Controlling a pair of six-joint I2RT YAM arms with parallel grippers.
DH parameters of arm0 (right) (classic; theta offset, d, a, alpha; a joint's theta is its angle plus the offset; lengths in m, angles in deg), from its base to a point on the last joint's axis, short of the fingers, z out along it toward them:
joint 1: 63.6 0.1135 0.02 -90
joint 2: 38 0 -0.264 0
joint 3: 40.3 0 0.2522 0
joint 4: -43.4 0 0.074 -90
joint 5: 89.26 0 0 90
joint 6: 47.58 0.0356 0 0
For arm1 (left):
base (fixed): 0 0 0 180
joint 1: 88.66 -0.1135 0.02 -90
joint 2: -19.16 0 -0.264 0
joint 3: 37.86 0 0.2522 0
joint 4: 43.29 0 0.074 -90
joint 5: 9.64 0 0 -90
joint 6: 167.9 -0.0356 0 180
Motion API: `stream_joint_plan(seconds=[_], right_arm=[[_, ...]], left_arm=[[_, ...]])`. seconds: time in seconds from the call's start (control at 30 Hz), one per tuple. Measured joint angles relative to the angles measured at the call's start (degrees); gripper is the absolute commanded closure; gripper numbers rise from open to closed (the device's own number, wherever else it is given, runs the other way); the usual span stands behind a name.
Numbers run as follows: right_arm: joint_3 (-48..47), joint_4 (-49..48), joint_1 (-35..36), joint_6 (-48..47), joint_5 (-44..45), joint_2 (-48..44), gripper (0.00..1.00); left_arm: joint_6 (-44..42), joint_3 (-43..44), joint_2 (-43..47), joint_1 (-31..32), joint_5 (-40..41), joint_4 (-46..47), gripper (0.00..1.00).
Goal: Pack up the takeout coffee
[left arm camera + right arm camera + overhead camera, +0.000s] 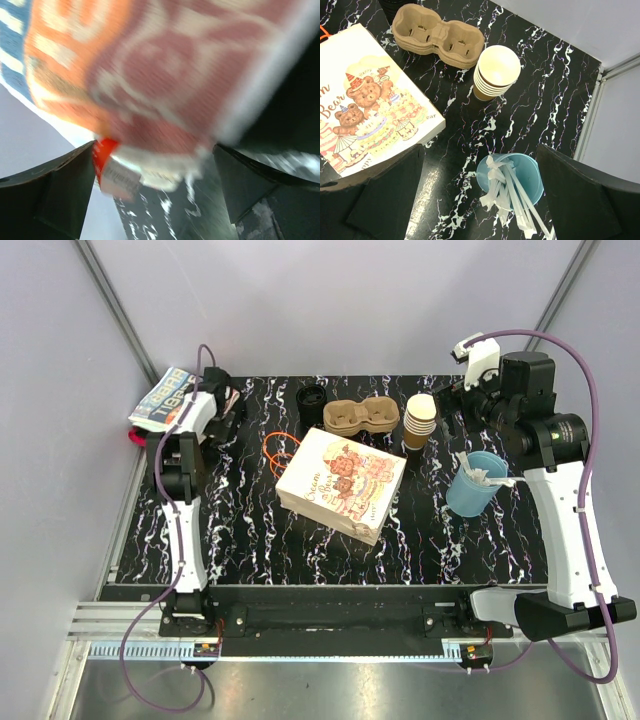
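Plainly, one stack of black lids was seen at the upper middle of the top view, on the worktop [240,530]. It was a small stack of round lids with no cup under it, its side barely shown, just left of a pulp carrier [360,417] with two holes. One stack of lidless cups [420,420], one blue cup of stirrers [475,488] and one bear-printed bag [340,483] were counted. The left pincer [155,167] and right pincer [480,150] were both held spread.

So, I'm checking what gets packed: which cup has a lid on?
None of them; the black thing left of the cardboard carrier is a stack of lids. The stacked paper cups are open-topped, and the light blue cup holds stirrers.
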Motion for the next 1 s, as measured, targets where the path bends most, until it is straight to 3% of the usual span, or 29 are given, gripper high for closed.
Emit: stream_joint_plan(seconds=[0.27, 0.4, 0.53, 0.87, 1.0], right_arm=[[0.0, 0.0, 0.0, 0.4, -0.5, 0.0, 0.0], [0.0, 0.0, 0.0, 0.5, -0.5, 0.0, 0.0], [0.0, 0.0, 0.0, 0.5, -0.5, 0.0, 0.0], [0.0, 0.0, 0.0, 0.6, -1.6, -0.1, 0.0], [0.2, 0.0, 0.0, 0.6, -1.6, -0.5, 0.0]], left_arm=[[4.1, -4.4, 13.1, 3.0, -11.7, -0.8, 0.01], [5.0, -7.8, 24.0, 3.1, -24.2, -0.7, 0.01], [4.6, -9.6, 28.9, 3.4, -35.1, -0.9, 0.01], [3.6, -11.1, 21.6, 4.8, -54.6, -3.7, 0.05], [3.7, -11.1, 18.1, 5.4, -58.1, -4.6, 0.2]])
